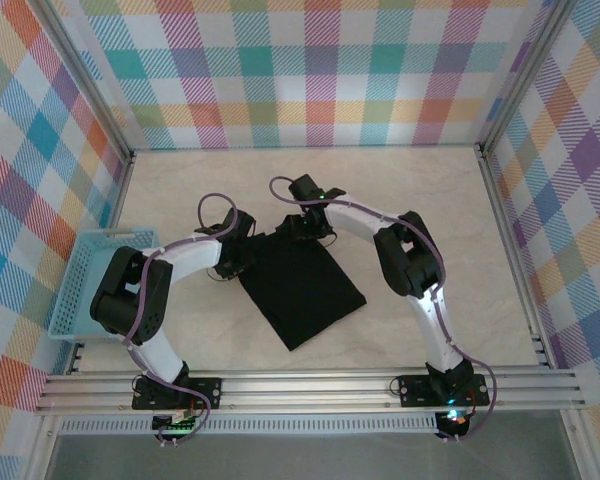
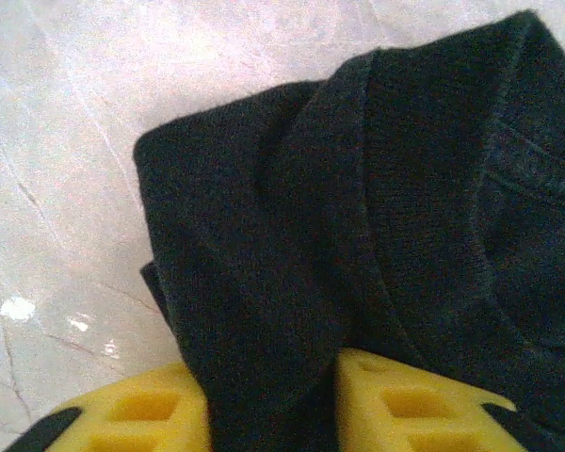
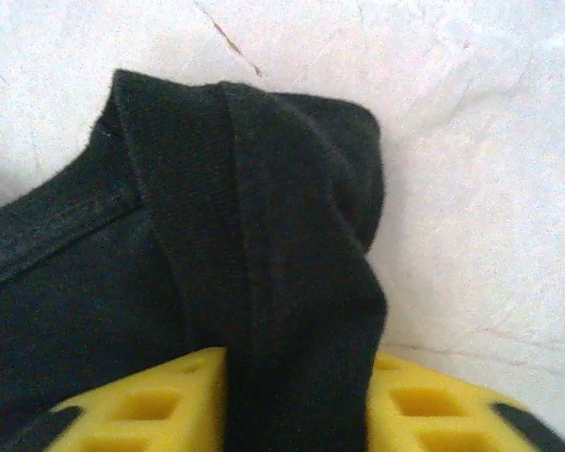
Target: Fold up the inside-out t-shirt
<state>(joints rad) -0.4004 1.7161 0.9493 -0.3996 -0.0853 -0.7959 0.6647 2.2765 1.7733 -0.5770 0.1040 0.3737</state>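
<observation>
T-shirt [image 1: 302,285] far edge pinched btwn L fingers [image 2: 137,414], R fingers [image 3: 141,405].

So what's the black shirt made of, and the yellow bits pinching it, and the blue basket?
The t-shirt looks like soft matte knit cloth, probably cotton: fine ribbing and stitched seams show. The yellow fingers look like moulded plastic or rubber, with square hollows. The blue basket seems hard plastic, with gridded walls.

Left arm [image 1: 170,262] and right arm [image 1: 423,300] — white shells, black joints, looping purple cables [image 1: 217,196]; yellow fingers [image 2: 141,410] moulded with square recesses.
</observation>
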